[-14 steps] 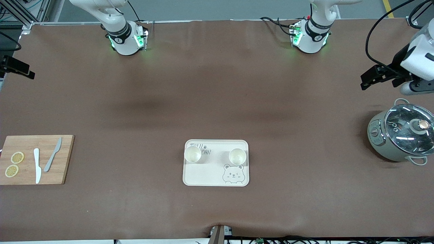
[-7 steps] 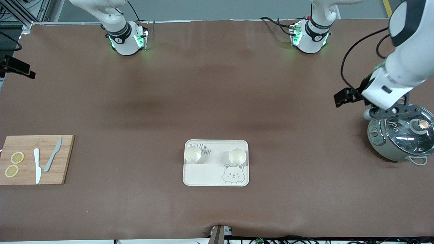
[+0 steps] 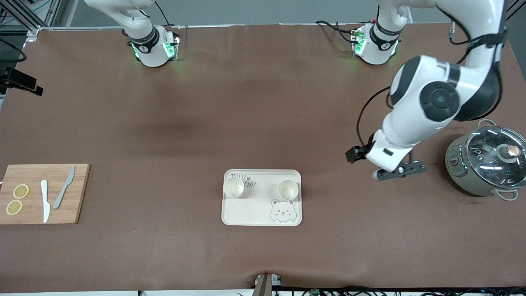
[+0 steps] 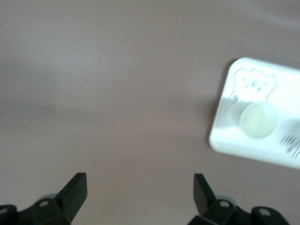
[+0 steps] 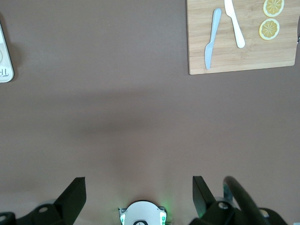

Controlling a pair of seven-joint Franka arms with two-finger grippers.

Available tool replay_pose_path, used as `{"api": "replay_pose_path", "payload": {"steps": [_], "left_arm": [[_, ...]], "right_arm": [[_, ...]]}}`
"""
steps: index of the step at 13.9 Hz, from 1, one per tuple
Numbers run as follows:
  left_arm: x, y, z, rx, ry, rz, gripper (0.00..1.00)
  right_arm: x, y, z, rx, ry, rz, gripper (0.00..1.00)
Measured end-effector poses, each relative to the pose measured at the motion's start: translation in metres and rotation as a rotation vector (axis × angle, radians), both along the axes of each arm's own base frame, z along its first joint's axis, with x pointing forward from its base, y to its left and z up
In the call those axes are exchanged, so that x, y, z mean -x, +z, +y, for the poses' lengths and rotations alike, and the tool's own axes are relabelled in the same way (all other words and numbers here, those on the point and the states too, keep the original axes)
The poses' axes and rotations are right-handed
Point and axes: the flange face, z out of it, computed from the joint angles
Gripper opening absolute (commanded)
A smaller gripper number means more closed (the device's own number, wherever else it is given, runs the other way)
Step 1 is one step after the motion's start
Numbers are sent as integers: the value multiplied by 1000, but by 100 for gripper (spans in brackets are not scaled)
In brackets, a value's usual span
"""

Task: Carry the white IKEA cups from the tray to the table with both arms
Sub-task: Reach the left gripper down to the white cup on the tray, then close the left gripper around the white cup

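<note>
On the tray (image 3: 263, 213) sit both white cups (image 3: 233, 187) (image 3: 287, 189). The left gripper (image 4: 139, 190) hangs beside it, jaws apart over bare table. The right gripper (image 5: 139, 192) waits, jaws apart too.

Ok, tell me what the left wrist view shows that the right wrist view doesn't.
Only the left wrist view shows a cup standing on the tray beside the bear print, and the left gripper, open over bare table.

Only the right wrist view shows the cutting board with two knives and two lemon slices on it, the right arm's base, and the right gripper, also open.

Both show the tray and the brown table.
</note>
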Motion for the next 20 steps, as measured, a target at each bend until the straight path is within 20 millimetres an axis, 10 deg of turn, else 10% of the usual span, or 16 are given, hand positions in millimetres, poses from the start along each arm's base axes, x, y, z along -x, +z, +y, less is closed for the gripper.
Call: {"api": "replay_pose_path", "payload": {"steps": [14, 20], "left_arm": [[-20, -153, -119, 150, 79, -133, 98], [-9, -201, -146, 180, 91, -142, 44]], "right_arm": [[1, -1, -4, 0, -7, 1, 100], [1, -1, -4, 0, -8, 3, 100]]}}
